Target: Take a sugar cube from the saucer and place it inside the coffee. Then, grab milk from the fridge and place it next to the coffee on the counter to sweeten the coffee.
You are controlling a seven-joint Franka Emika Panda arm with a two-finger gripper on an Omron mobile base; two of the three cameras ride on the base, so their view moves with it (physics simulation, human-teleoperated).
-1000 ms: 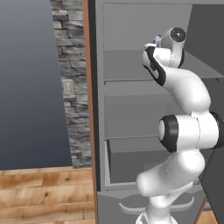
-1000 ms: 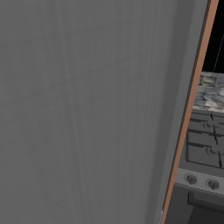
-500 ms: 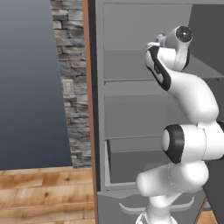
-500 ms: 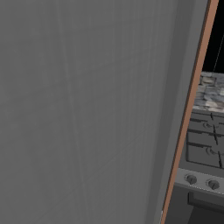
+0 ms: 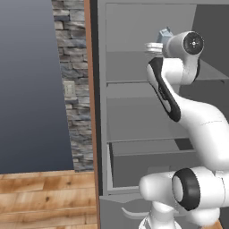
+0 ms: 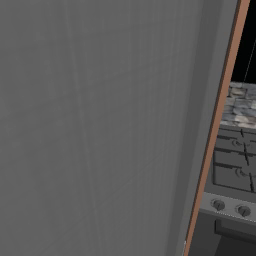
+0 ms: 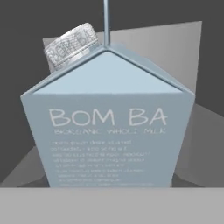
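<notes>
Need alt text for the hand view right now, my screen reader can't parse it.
A pale blue-grey gabled milk carton, printed "BOM BA" in white, stands upright and close up, front face toward the camera. A ribbed white screw cap sits on its upper left slope, with grey fridge walls behind.

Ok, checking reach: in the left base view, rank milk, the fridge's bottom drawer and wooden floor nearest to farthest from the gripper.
1. milk, high in the fridge.
2. bottom drawer, low inside it.
3. wooden floor, lower left, outside.

Pale blue milk (image 7: pixel 107 131), grey fridge (image 5: pixel 147 120)
</notes>
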